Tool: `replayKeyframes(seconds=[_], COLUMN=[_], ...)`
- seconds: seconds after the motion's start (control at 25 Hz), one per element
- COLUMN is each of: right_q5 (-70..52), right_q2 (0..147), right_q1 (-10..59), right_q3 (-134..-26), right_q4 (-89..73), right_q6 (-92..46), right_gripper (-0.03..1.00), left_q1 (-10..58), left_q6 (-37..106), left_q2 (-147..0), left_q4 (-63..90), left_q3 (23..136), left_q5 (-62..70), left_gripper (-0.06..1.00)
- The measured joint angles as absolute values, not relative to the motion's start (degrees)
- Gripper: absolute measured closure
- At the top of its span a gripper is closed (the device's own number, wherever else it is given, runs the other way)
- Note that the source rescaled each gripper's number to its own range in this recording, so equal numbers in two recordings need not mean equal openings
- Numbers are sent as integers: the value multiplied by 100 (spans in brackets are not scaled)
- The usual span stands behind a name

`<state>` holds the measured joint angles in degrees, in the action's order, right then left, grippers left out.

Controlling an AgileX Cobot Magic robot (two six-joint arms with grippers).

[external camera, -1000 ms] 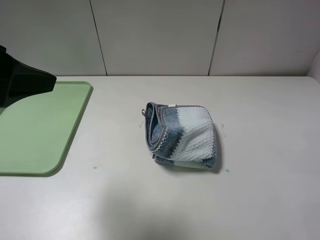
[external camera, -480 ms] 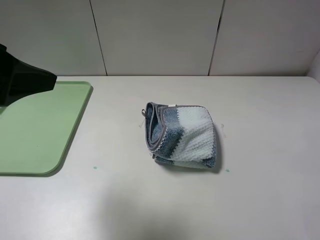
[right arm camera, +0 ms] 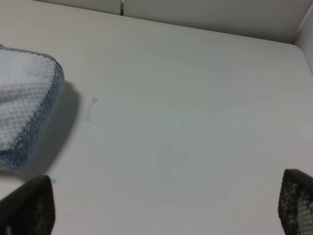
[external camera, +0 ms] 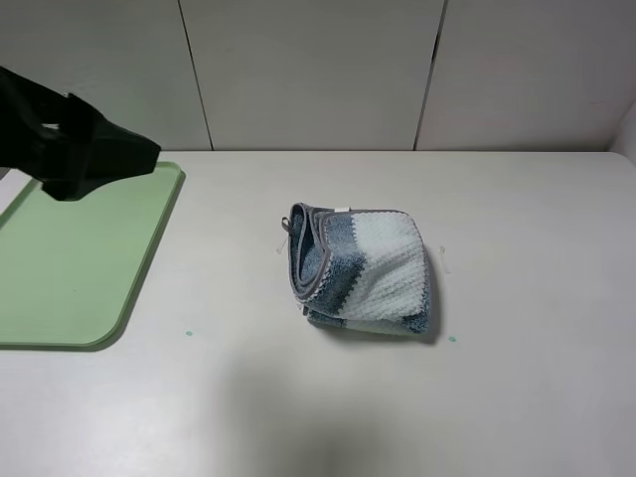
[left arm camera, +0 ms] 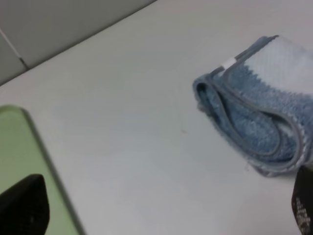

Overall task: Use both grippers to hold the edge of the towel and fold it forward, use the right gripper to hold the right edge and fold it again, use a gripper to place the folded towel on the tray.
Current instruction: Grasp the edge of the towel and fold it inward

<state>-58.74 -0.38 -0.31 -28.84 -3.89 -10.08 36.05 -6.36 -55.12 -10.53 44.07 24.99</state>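
Towel: your towel lies folded into a thick bundle on the table, near the middle of the high view. White waffle panel up top, blue-grey stripes along the side and front, grey trim curling around the open fold on the tray side. A small white tag sits at its far edge.

Tray: the light-green tray rests flat at the left of the high view, well apart from the towel — nothing lies on the part you can see.

Left gripper: you see the left gripper from its wrist camera as two black fingertips at opposite edges of the picture, spread wide with nothing between them. It looks down on the table between tray corner and towel. In the high view the black left arm hangs above the tray's far edge, off the surface.

Right gripper: the right gripper also stands wide apart, one dark fingertip at each lower corner of its wrist view, empty. It hangs over bare table just beside the towel's white end — it does not show in the high view.

Marks: a tiny green speck lies on the table near the tray's front corner, another by the towel.
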Motion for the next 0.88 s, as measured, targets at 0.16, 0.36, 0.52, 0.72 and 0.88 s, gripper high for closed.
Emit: replayKeyframes(seconds=[0.16, 0.36, 0.52, 0.72, 0.88], right_q5=[-5874, -5874, -5874, -5874, -5874], right_q2=[-38, -38, -38, -38, -38], right_q1=[-31, -31, -31, -31, -31], right_q3=[-2884, -2884, -2884, -2884, -2884], right_q4=[-389, -389, -389, -389, -389], right_q6=[-1008, -1008, -1008, -1008, -1008], right_gripper=[-3, -3, -3, -3, -3], left_q1=[3605, 3605, 3605, 3605, 3680], left_q6=[-720, -772, -777, -777, -783], left_q2=[-6040, -6731, -7323, -8120, -8740], left_q4=[-705, -203, 233, 938, 1461], left_q3=[4407, 4418, 4607, 4819, 4926], left_q5=[1929, 1225, 1094, 850, 700], left_gripper=[-6, -6, -6, -6, -6])
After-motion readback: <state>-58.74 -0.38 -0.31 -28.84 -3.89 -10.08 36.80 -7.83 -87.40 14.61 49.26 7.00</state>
